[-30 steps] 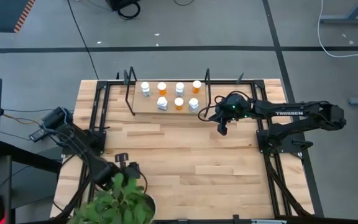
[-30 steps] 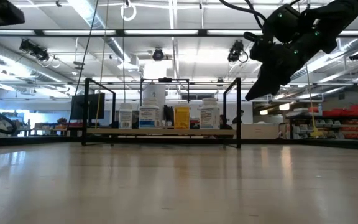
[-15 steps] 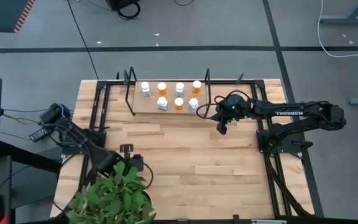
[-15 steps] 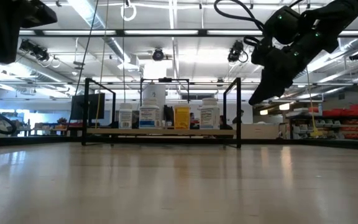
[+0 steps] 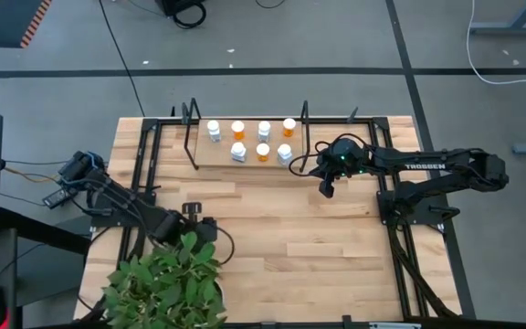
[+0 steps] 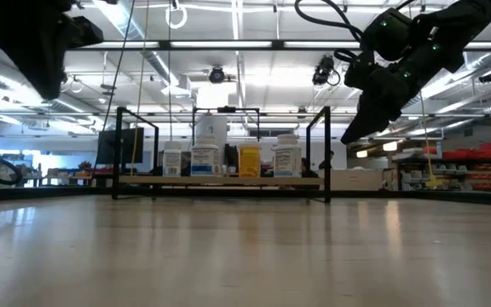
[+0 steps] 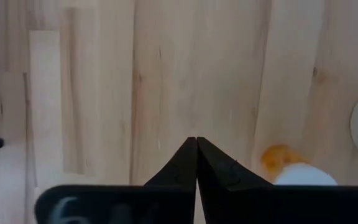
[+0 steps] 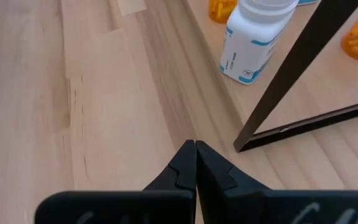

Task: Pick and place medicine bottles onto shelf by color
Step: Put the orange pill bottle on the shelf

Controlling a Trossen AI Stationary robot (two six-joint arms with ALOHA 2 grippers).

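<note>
Near edge: left gripper (image 5: 193,215) by plant (image 5: 164,283), jaws pressed together, empty. Farther: right gripper (image 5: 326,187) just off shelf (image 5: 245,163), jaws closed too. Seven medicine bottles (image 5: 237,151) on shelf; prob light, rigid, slick plastic; grab mid-body below cap.

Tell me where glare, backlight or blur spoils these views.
Low view: bright ceiling lights behind leave the right hand a dark silhouette, and the tabletop has a sheen. Left wrist view: the orange bottle at the edge is blurred. High view: evenly lit.
</note>
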